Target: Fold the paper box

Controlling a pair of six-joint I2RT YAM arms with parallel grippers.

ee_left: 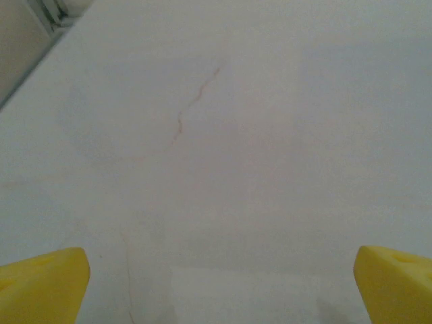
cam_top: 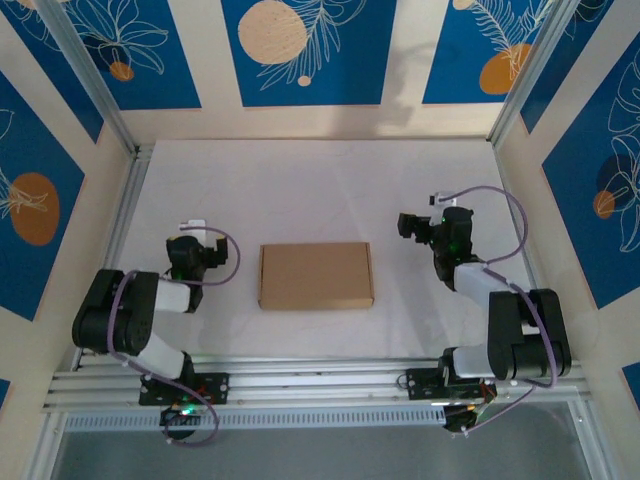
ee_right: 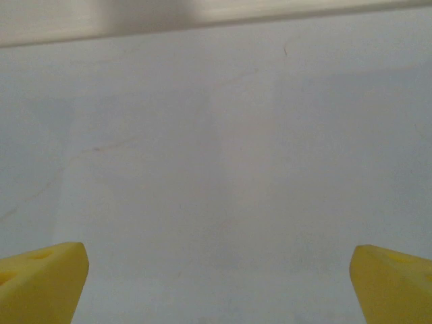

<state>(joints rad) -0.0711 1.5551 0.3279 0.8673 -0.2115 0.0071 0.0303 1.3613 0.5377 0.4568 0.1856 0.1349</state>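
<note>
The paper box [cam_top: 316,276] lies closed in the middle of the white table [cam_top: 320,190], a shallow brown cardboard rectangle. My left gripper [cam_top: 190,240] hovers to its left, apart from it, with the arm drawn back. Over on the other side, my right gripper [cam_top: 420,228] stands off from the box too. In the left wrist view the left gripper [ee_left: 219,287] is open, its yellow fingertips [ee_left: 44,283] wide apart over bare table. In the right wrist view the right gripper [ee_right: 219,283] is likewise open, its yellow fingertips [ee_right: 40,280] holding nothing.
Blue patterned walls [cam_top: 300,50] enclose the table at the back and sides. A metal rail [cam_top: 320,375] runs along the near edge, carrying both arm bases. A thin reddish crack [ee_left: 192,108] marks the table surface in the left wrist view.
</note>
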